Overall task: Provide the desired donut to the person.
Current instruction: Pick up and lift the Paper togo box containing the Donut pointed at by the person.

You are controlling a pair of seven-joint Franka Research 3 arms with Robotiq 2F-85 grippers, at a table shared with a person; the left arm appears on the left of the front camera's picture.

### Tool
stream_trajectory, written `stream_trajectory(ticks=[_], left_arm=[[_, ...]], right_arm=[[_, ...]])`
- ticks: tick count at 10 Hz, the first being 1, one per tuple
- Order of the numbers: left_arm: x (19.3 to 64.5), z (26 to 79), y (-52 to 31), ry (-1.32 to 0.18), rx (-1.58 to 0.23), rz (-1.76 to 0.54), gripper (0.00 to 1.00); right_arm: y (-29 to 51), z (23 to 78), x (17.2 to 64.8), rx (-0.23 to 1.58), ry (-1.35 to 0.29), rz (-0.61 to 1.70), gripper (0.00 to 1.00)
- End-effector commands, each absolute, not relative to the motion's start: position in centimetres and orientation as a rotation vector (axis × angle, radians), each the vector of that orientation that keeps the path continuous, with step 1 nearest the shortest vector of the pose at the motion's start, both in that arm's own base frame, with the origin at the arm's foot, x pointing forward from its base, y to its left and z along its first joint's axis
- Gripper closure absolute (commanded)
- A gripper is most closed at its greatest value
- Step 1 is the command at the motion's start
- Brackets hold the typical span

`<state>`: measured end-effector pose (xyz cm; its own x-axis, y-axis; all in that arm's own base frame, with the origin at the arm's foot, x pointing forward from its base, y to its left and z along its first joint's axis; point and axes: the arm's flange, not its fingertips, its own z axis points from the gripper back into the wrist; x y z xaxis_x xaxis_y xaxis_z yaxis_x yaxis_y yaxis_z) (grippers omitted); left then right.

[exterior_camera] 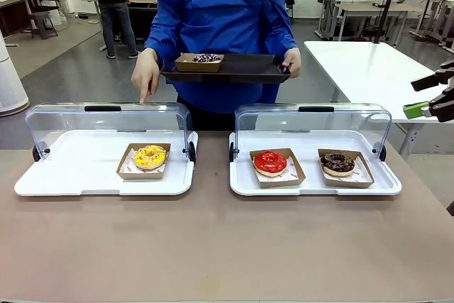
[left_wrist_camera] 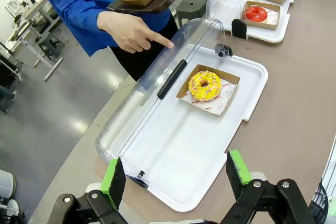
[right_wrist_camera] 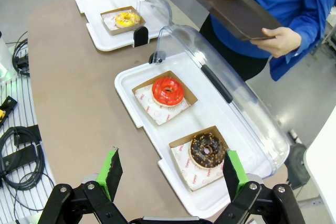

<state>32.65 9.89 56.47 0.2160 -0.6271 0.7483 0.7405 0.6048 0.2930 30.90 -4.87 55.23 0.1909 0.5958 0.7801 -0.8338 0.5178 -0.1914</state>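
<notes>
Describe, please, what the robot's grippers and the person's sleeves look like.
The left gripper and right gripper are black two-finger linkages with round silver bolts and flat green pads. The person wears a bright blue long-sleeved shirt; hands bare.

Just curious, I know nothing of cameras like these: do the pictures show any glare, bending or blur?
Front view: even, soft light, everything sharp, pale reflections on the clear lids. Left wrist view: the wide-angle lens bows the edges of the white tray. Right wrist view: same bowing; the right end effector, up close, looks sharp.
</notes>
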Motion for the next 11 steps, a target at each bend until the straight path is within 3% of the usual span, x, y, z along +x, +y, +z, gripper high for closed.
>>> stream_trajectory(ticks=[1, 4, 6, 9, 11], left_arm=[[32.6, 56.5, 9.9, -0.964, -0.138, -0.952, 0.0], [42.4, 57.2, 1.5, -0.651, -0.134, -1.249, 0.0], [48.3, 52.1, -2.9, -0.448, -0.2, -1.408, 0.0], [51.7, 43.2, -7.0, -0.263, -0.262, -1.519, 0.0], [53.5, 39.3, -7.5, -0.235, -0.273, -1.634, 0.0]], right_arm=[[-4.7, 55.0, 31.0, 0.32, -0.942, 1.04, 0.0], [-4.7, 55.0, 31.0, 0.32, -0.942, 1.04, 0.0], [-4.7, 55.0, 31.0, 0.32, -0.942, 1.04, 0.0], [-4.7, 55.0, 31.0, 0.32, -0.942, 1.04, 0.0], [-4.7, 55.0, 31.0, 0.32, -0.942, 1.04, 0.0]])
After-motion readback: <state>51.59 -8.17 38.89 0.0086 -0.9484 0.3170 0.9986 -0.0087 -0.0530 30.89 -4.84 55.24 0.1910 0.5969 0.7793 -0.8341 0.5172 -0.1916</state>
